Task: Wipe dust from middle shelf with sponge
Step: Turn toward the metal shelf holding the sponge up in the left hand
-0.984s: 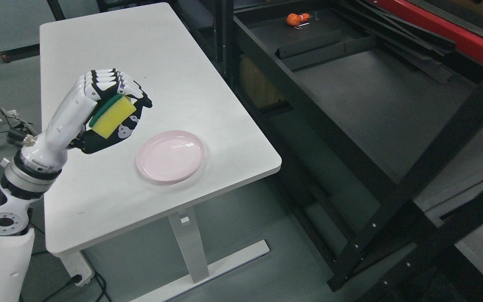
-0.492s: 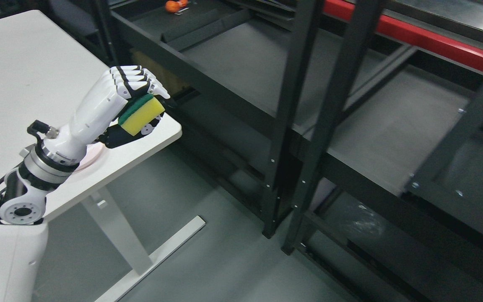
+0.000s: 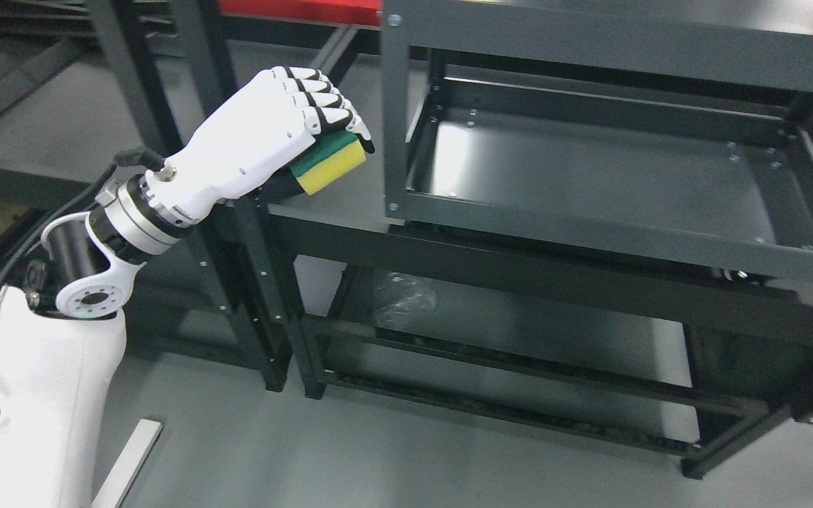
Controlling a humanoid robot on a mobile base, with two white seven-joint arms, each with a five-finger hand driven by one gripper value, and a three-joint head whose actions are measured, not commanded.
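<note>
The left hand [image 3: 276, 134], white w/ black joints, comes in from the lower left and is raised in front of the dark metal shelving. Its fingers [image 3: 322, 106] are curled over the rectangular yellow sponge with green scrub layer [image 3: 329, 164] and grasp it; the green layer sits directly under the fingertips, the yellow foam below it, and the exposed part of the sponge shows below the fingers. Just right of the fingertips, not touching, stands the corner post of the dark grey metal tray shelf [image 3: 611, 233], approx. level w/ the fingers; its flat inner surface spreads further right. Below the fingers a lower black shelf holds a crumpled clear plastic wrap [image 3: 406, 296]. The sponge is held in the air, apart from any shelf surface.
</note>
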